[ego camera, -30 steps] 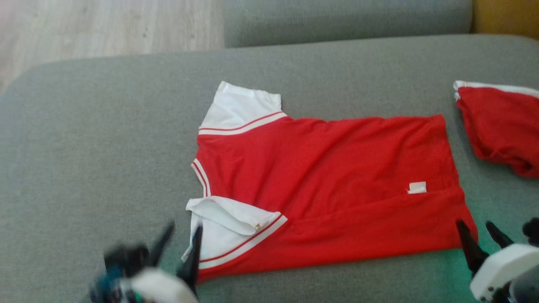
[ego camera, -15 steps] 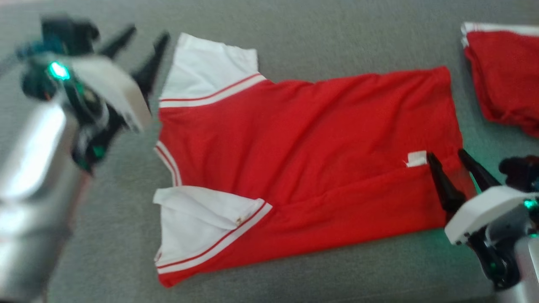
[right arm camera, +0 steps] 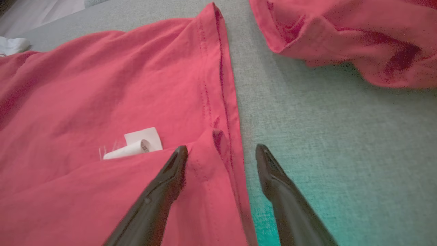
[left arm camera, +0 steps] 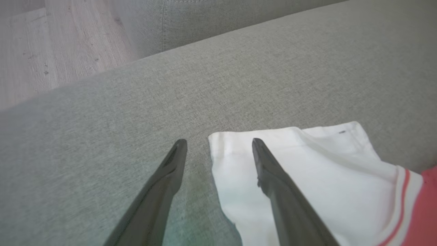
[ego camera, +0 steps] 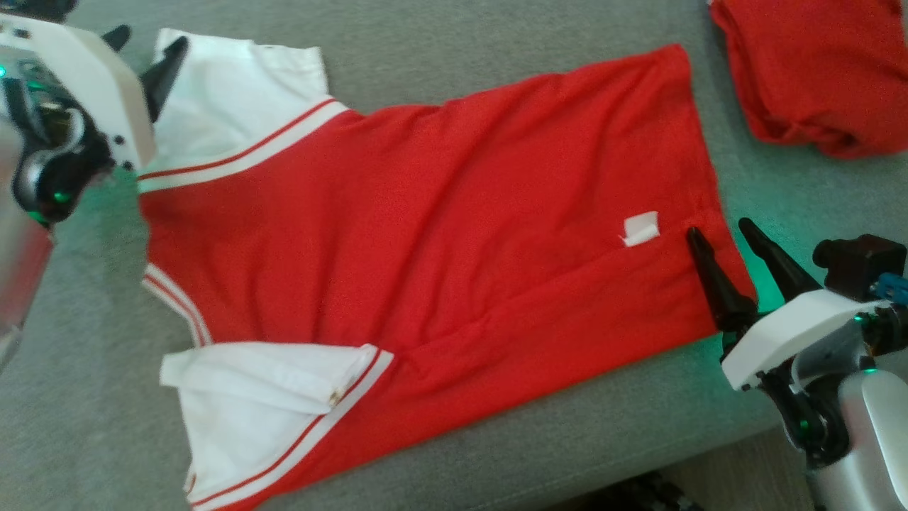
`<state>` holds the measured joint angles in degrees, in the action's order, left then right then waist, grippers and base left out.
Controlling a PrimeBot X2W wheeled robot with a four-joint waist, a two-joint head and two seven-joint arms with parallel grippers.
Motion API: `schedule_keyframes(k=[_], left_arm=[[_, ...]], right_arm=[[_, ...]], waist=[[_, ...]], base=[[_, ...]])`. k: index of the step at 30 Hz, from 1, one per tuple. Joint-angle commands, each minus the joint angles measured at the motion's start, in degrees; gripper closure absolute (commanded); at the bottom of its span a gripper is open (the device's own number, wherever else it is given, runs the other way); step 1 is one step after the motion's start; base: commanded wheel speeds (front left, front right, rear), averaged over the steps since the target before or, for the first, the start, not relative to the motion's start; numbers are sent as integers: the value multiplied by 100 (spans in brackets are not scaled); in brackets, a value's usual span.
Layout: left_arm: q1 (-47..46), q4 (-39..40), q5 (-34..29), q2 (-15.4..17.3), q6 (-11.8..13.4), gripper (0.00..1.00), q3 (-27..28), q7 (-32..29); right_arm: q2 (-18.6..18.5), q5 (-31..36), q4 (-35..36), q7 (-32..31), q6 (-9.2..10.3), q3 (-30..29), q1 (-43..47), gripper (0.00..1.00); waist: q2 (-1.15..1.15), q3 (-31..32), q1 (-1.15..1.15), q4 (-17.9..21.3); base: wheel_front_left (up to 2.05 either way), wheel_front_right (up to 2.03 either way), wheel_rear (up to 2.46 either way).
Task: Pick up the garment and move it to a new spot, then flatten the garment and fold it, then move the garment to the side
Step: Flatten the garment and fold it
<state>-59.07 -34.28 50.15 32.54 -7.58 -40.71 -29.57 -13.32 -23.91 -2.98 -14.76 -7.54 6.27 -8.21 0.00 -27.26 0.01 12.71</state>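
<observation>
The garment (ego camera: 425, 227), a red shirt with white sleeves, lies spread flat on the grey cushion (ego camera: 511, 28). My left gripper (ego camera: 145, 53) is open at the far sleeve (ego camera: 227, 99). In the left wrist view the left gripper (left arm camera: 218, 141) straddles the corner of that white sleeve (left arm camera: 307, 164), one finger over the fabric and one over the cushion. My right gripper (ego camera: 718, 231) is open over the garment's bottom hem, close to a white label (ego camera: 640, 228). In the right wrist view the right gripper (right arm camera: 221, 147) has the hem edge of the garment (right arm camera: 119, 85) between its fingers, which hold nothing.
A second red garment (ego camera: 816, 78) lies crumpled at the far right, also visible as the red heap (right arm camera: 341, 41). The cushion's front edge runs along the lower right, with floor (ego camera: 709, 482) below it. Wooden floor (left arm camera: 51, 51) and a sofa back (left arm camera: 205, 20) lie beyond the left gripper.
The head camera has tilted down and closer. My left gripper has moved from the near sleeve to the far sleeve's corner. My right gripper has moved forward along the hem towards the label.
</observation>
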Motion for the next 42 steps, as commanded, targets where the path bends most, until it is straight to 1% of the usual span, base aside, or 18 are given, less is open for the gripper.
schedule_keyframes(k=[1, 6, 9, 10, 11, 12, 13, 14, 15, 20, 24, 27, 30, 35, 42], left_arm=[[-339, 69, 50, 299, 10, 0, 165, 72], [-424, -195, 113, 470, 10, 0, -110, 26], [-457, -270, 113, 516, 9, 0, -218, -25], [-467, -299, 130, 531, 9, 19, -259, -40], [-473, -317, 162, 540, 9, 41, -294, -49], [-484, -330, 189, 551, 9, 58, -323, -48], [-496, -340, 213, 560, 9, 69, -350, -41], [-505, -355, 243, 563, 9, 87, -376, -40], [-516, -370, 273, 564, 9, 100, -404, -49], [-607, -305, 385, 542, 9, 100, -551, 45], [-722, -25, 374, 566, 9, 100, -754, 419], [-831, 151, 387, 572, 9, 100, -892, 728], [-969, 315, 393, 539, 9, 100, -1063, 968], [-1189, 546, 460, 468, 9, 100, -1400, 1200], [-1448, 649, 611, 416, 9, 100, -1792, 1400]], right_arm=[[-70, -53, 131, 94, 5, 88, -76, 0], [-50, -88, 44, 194, 5, 139, -111, 0], [-42, -101, 16, 225, 5, 153, -128, 0], [-41, -106, 3, 237, 5, 161, -138, 0], [-41, -109, -10, 249, 5, 167, -147, 0], [-42, -113, -22, 259, 5, 170, -157, 0], [-45, -116, -32, 270, 5, 171, -164, 0], [-48, -119, -43, 280, 5, 168, -170, 0], [-54, -123, -52, 285, 5, 160, -178, 0], [-126, -130, -26, 242, 5, 115, -323, 0], [-206, -135, -25, 79, 5, 124, -655, 0], [-225, -174, -172, -118, 5, 158, -1012, 0], [-232, -256, -478, -354, 5, 179, -1397, 0], [-297, -228, -1165, -596, 5, 172, -2008, 0], [-251, -253, -2043, -641, 5, 161, -2751, 0]], waist=[[0, -87, -1, 121], [0, -166, -1, 255], [0, -195, -1, 285], [0, -206, -1, 298], [0, -214, -1, 308], [0, -222, -1, 315], [0, -229, -1, 317], [0, -233, -1, 315], [0, -236, -1, 309], [0, -188, -1, 203], [0, -90, -1, 80], [0, -20, -1, -32], [0, 25, -1, -161], [0, 40, -1, -391], [0, -35, -1, -616]], base=[[0, 0, 0], [0, 0, 0], [0, 0, 0], [0, 0, 0], [0, 0, 0], [0, 0, 0], [0, 0, 0], [0, 0, 0], [0, 0, 0], [0, 0, 0], [0, 0, 0], [0, 0, 0], [0, 0, 0], [0, 0, 0], [0, 0, 0]])
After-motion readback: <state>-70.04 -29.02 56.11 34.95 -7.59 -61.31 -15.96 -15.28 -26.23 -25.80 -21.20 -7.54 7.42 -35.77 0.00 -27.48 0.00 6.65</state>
